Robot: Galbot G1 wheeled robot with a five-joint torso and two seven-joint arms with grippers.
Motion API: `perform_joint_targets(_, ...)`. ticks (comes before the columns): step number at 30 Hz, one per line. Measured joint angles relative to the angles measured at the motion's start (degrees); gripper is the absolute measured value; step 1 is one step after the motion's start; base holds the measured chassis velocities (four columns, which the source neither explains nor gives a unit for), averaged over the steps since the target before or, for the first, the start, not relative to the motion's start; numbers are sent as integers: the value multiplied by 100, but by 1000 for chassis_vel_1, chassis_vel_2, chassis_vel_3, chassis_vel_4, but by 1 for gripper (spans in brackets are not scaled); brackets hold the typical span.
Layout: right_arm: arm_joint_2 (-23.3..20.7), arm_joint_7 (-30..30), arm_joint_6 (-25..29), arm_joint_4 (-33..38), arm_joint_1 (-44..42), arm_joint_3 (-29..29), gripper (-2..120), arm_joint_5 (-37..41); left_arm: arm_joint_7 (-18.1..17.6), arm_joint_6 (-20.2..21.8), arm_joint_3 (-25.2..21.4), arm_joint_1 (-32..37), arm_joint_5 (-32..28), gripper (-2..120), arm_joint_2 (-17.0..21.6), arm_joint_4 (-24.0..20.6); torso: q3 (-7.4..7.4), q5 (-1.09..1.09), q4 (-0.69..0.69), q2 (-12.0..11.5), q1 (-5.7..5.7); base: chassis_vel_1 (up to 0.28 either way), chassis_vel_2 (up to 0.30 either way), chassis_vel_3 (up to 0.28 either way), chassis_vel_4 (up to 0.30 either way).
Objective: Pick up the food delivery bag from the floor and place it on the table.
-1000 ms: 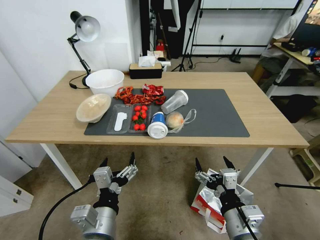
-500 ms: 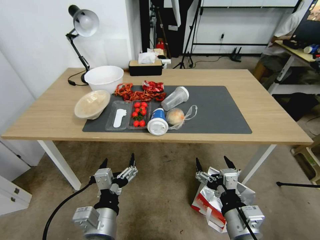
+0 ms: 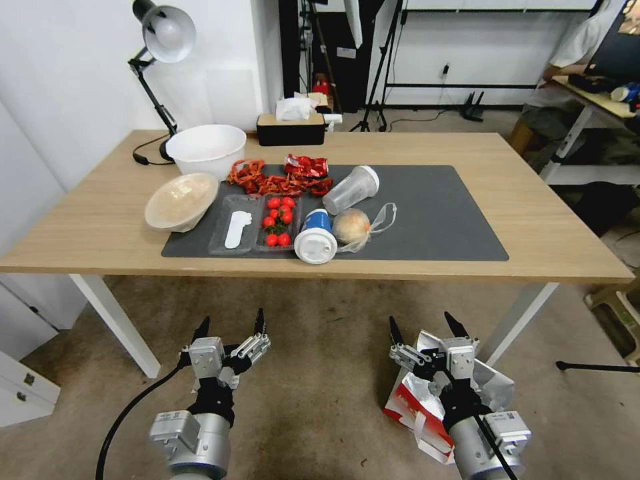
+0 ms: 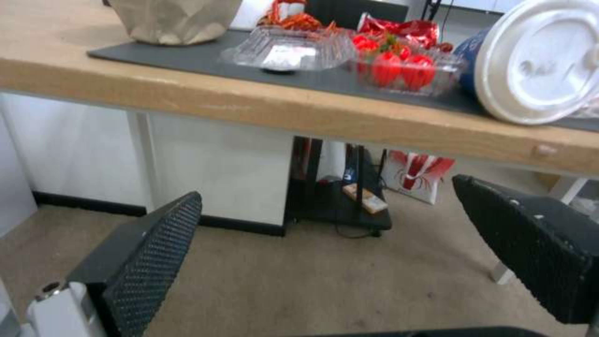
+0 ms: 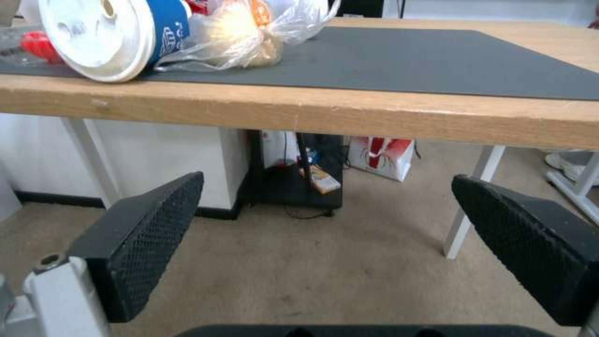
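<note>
Food delivery bag [image 3: 427,407]: white, red panels, silver foil lining. Floor [image 3: 320,373]: stained grey-brown. Tabletop [image 3: 533,220]: light wood; mat [image 3: 433,220] dark grey. Cup [image 3: 316,239]: blue, white lid. Tomatoes [image 3: 277,220]: red. Fingers [image 4: 149,262]: black, cross-hatched texture.

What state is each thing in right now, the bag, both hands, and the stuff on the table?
food delivery bag: on the floor, mouth open, not held
left hand: open, holding nothing, raised above the floor
right hand: open, holding nothing, above the bag
blue cup: on its side, white lid on
clear cup: on its side
tomato tray: uncovered, on the mat
bun: inside a clear plastic bag
white bowl: upright
</note>
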Motion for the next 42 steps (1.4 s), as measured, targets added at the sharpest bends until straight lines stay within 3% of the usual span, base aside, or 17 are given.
perform_joint_targets(9, -30, -30, 33, 120, -65, 11, 100, 131, 34, -59, 6, 12, 52, 100, 16, 59, -187, 0, 0, -329, -144, 0, 0, 0, 0)
perform_joint_targets(42, -59, -216, 426, 26, -103, 50, 100, 146, 121, -209, -38, 76, 93, 100, 0, 87, -677, 0, 0, -1153, -478, 0, 0, 0, 0)
